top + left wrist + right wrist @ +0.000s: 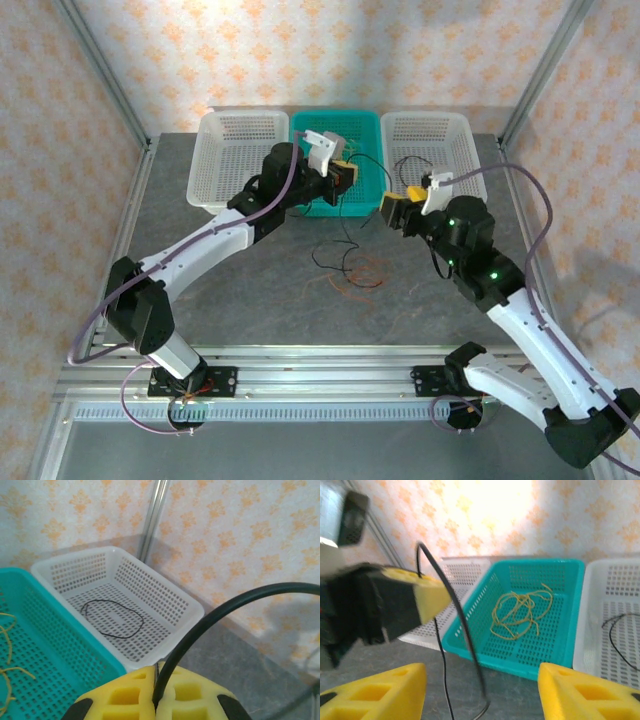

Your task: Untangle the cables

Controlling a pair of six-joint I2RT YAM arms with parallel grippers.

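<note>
My left gripper [347, 172] hangs over the front rim of the teal basket [310, 125], shut on a black cable [200, 625] that arcs up out of its yellow fingers [125, 695]. That black cable [462, 625] drops from the left gripper [425, 592] and loops down between the pads of my open right gripper [482, 695], touching neither pad. Its lower end joins a reddish-orange cable [362, 278] on the table [250, 290]. Yellow cables [520, 610] lie in the teal basket [570, 645]. Another black cable [112, 620] lies looped in the right white basket [165, 600].
The left white basket [240, 155] stands beside the teal one at the back of the table. The right gripper [393, 210] hovers just in front of the right white basket [440, 125]. Metal frame posts [110, 90] rise at the table's corners.
</note>
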